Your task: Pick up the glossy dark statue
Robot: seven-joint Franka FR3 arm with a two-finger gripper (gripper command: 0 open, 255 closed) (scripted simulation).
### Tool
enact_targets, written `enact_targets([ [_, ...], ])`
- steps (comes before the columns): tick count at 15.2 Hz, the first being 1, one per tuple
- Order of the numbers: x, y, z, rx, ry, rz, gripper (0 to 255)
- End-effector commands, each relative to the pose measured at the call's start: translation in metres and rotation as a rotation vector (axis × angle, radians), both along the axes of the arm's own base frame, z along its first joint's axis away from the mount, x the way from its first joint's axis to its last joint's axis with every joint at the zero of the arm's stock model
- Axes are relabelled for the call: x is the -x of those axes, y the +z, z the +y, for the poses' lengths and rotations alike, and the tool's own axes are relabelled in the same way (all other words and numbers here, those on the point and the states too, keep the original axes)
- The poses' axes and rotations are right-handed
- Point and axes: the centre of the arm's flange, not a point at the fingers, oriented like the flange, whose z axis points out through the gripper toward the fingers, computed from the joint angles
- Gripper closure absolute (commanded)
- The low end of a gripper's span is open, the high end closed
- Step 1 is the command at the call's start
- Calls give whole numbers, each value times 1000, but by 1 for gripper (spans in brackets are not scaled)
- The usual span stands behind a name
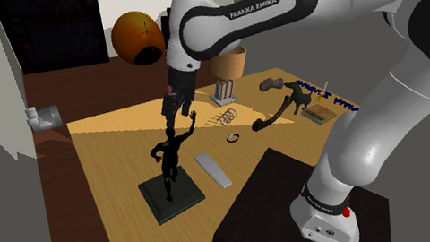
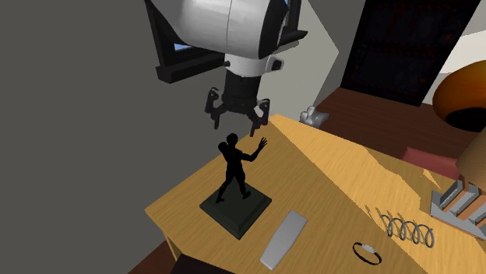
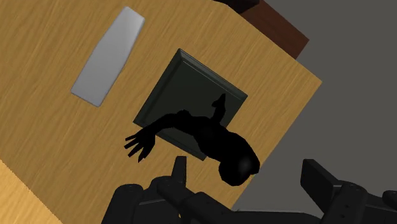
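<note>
statue (image 1: 169, 154) stands upright near the worktop's (image 1: 134, 239) edge on the shoulder view's left. it is a glossy black figure with one arm raised, fixed on a dark square base (image 1: 172, 198). you have the hand (image 1: 173, 105) hanging right above the figure's head, pointing down, its two fingers spread apart and touching nothing. in the second exterior view you can see the hand (image 2: 237, 121) just over the statue (image 2: 236, 167). the raised palm reaches up near one fingertip, with a gap between them. from the wrist view the head sits between the open fingers (image 3: 180, 170), beyond their tips, not clasped. a flat grey bar (image 1: 213, 170) lies on the wood just beside the base, apart from it. farther along the worktop you find a small wire coil (image 1: 227, 116) and a dark ring (image 1: 233, 138), both well apart from the statue.
</note>
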Motion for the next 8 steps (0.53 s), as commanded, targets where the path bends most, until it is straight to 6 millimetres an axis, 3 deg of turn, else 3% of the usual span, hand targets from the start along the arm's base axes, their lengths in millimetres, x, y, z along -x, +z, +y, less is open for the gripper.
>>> enact_targets([
  [1, -15, -9, 12, -10, 3, -8, 0],
  [8, -15, -46, 12, -10, 3, -8, 0],
])
